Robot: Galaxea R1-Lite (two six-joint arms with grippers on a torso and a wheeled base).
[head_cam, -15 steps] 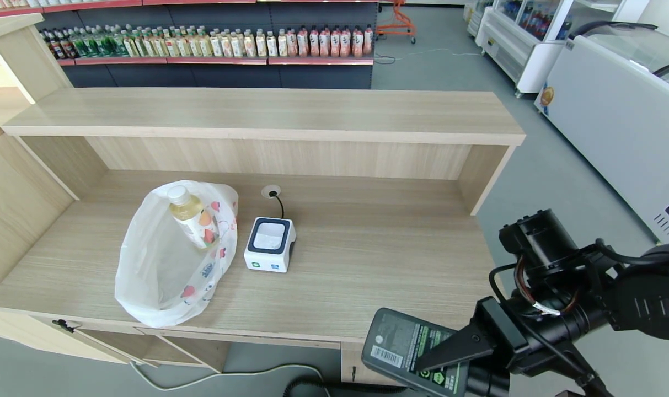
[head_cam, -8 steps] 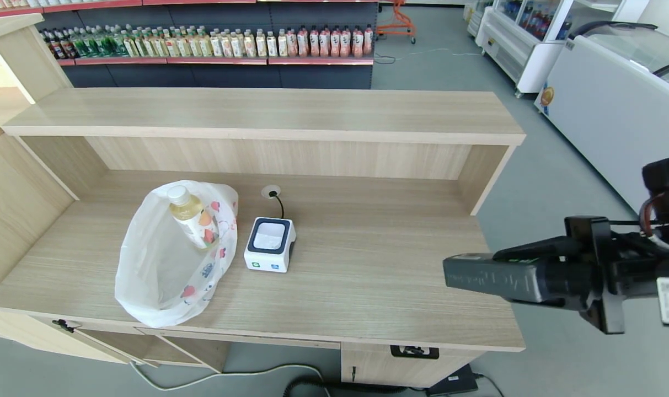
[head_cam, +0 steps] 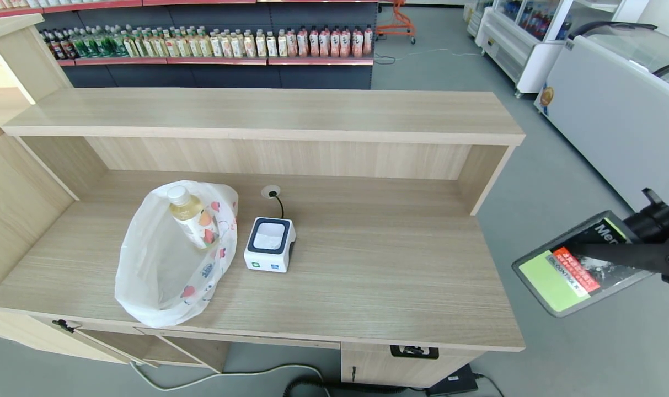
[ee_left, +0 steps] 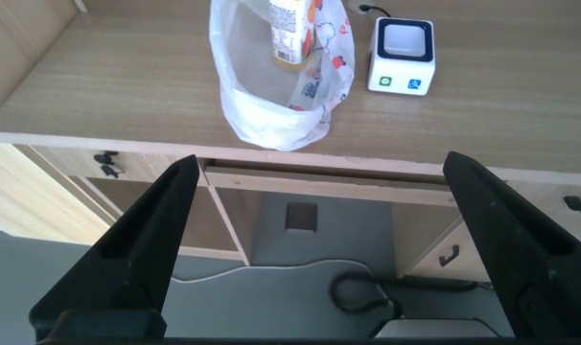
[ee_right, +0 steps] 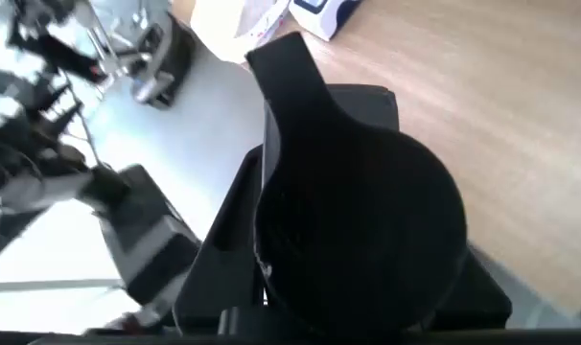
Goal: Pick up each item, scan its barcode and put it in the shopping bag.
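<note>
A white shopping bag with fruit prints lies open on the wooden counter, and a tea bottle stands inside it. Right beside the bag sits the white barcode scanner, window facing up. Off the counter's right end, my right gripper is shut on a flat dark grey pack, whose green and red label faces the head camera. My left gripper hangs open and empty in front of the counter's front edge, higher than its top, in line with the bag and the scanner.
A raised back ledge runs along the counter's far side. The scanner's cable goes into a grommet. Chest freezers stand on the right, a shelf of bottles behind. Drawer fronts sit under the counter.
My right arm swung the pack from low at the counter's front up and out to the right, turning it from barcode side to label side. Bag, bottle and scanner stayed put.
</note>
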